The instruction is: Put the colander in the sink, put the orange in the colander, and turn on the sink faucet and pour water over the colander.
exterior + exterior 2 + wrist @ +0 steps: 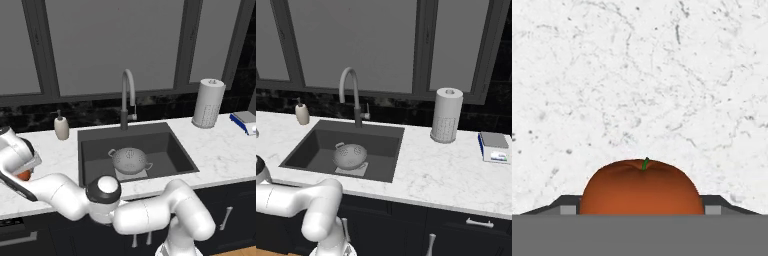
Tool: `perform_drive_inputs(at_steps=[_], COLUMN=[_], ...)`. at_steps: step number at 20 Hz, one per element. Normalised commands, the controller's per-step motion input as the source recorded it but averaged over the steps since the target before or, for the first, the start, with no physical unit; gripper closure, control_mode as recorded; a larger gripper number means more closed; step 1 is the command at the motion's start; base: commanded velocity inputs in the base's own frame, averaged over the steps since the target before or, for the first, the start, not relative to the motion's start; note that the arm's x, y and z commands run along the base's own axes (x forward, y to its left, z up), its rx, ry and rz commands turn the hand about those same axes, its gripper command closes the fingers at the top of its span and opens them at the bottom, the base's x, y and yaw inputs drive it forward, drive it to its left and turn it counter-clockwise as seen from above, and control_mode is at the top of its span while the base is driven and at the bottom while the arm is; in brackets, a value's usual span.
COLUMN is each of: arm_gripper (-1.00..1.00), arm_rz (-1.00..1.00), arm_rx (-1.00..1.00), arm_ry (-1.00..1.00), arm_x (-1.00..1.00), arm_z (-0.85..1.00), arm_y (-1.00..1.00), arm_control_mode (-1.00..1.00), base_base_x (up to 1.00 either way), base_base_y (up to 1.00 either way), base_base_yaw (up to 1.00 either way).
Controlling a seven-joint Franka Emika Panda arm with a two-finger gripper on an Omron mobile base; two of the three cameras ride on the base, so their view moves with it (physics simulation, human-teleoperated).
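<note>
Kitchen, dark window panes behind; white marbled surface (220, 150) with grey veining, seen across the middle of both base views. The sink (165, 145), a matte dark grey rectangular basin, is set into it.

Step one judged done: the colander (131, 160), a round silver-grey perforated metal bowl with small loop handles, is seen on the lighter square patch of the sink bottom, centre of the left base view.

Step two in hand: the orange (642, 187), smooth, round, orange-red with a short green stem, is found at bottom centre of the hand view, flanked by the dark fingers (568, 205) on both sides; they are judged to be pinching it. In the left base view the gripper (24, 174) is placed at the far left edge, over the surface, well apart from the sink.

Left to do: the orange carried into the colander; the sink faucet (128, 95), a tall grey gooseneck, turned on. No water is seen.
</note>
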Motion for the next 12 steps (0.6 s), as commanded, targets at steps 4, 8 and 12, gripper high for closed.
perform_drive_inputs(at_steps=[4, 8, 12], arm_gripper=[1.0, 1.0, 1.0], arm_rz=[-0.2, -0.23, -0.24], arm_rx=[0.0, 0.0, 0.0], arm_ry=[-0.13, -0.1, -0.03], arm_x=[-0.36, -0.19, -0.01], arm_z=[0.04, 0.03, 0.11], arm_y=[-0.91, -0.99, -1.0], arm_control_mode=[-1.0, -1.0, -1.0], base_base_x=[0.0, 0.0, 0.0], base_base_y=[0.0, 0.0, 0.0], base_base_yaw=[0.0, 0.0, 0.0])
